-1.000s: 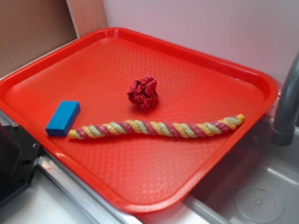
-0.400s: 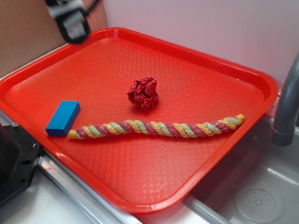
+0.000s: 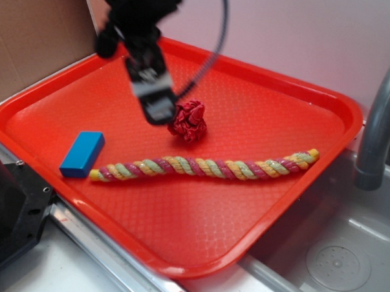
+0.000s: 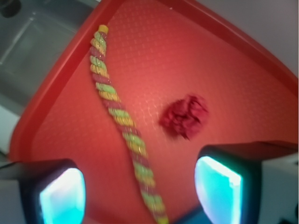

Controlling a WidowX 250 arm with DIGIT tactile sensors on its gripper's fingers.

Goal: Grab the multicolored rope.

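The multicolored rope [image 3: 204, 166] lies flat across the red tray [image 3: 301, 92], running from near the blue block to the tray's right side. In the wrist view the rope [image 4: 122, 121] runs from upper left down between my two fingers. My gripper [image 3: 159, 112] hangs blurred above the tray's middle, just left of the dark red fabric ball [image 3: 188, 120] and behind the rope. In the wrist view my gripper [image 4: 140, 189] is open and empty, its pale pads [image 4: 217, 186] wide apart.
A small blue block [image 3: 82, 153] lies on the tray by the rope's left end. A grey faucet [image 3: 380, 122] stands at the right over a grey sink [image 3: 332, 262]. A brown cardboard wall [image 3: 38, 29] is at the back left.
My gripper has come into view from the upper left and moved down and right over the tray toward the fabric ball. The rope, ball and block have not moved.
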